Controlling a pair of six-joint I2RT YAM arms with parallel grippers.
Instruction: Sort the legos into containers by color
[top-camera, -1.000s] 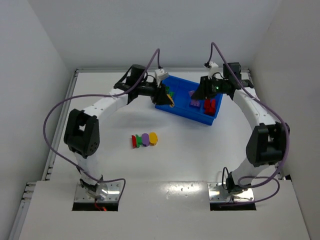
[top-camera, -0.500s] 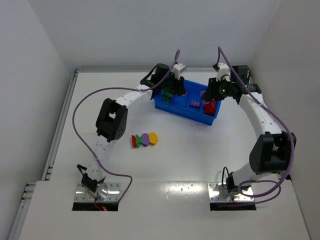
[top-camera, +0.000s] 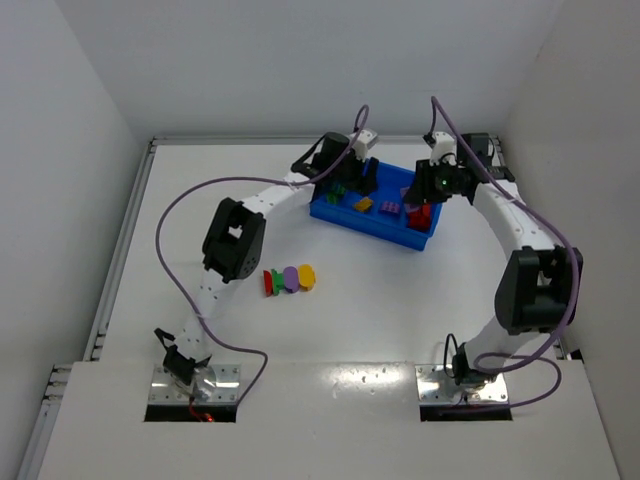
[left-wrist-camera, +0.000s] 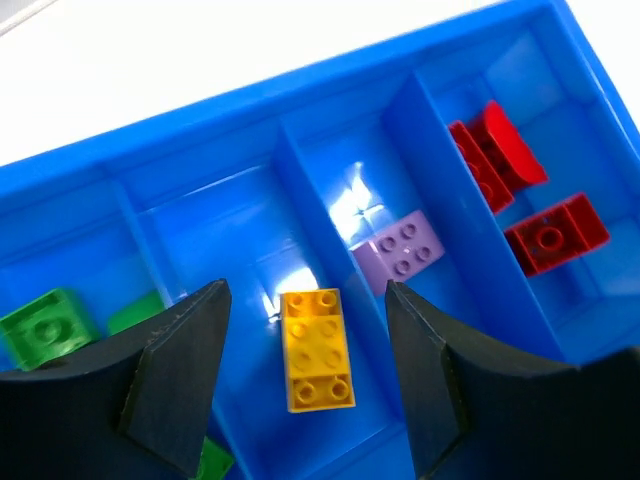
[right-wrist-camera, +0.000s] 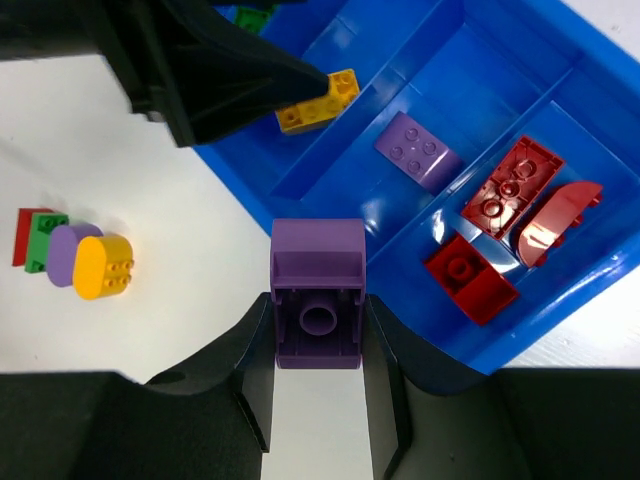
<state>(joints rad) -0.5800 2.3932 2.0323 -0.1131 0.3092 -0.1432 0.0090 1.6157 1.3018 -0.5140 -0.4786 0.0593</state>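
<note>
The right gripper (right-wrist-camera: 318, 318) clamps a purple brick (right-wrist-camera: 318, 262), the left gripper (left-wrist-camera: 305, 300) gapes; released early, the brick could miss the bin (right-wrist-camera: 400, 60).

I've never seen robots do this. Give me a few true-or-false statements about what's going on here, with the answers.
1. The right gripper holds a purple brick. True.
2. The left gripper grips the yellow brick. False: it is open above the bin, and the brick lies loose in a compartment.
3. The red bricks share a compartment with the yellow brick. False: the lilac brick has the compartment between them.
4. A multicoloured stack lies on the table, outside the bin. True.
5. The bin holds no green bricks. False: green bricks lie in an end compartment.
</note>
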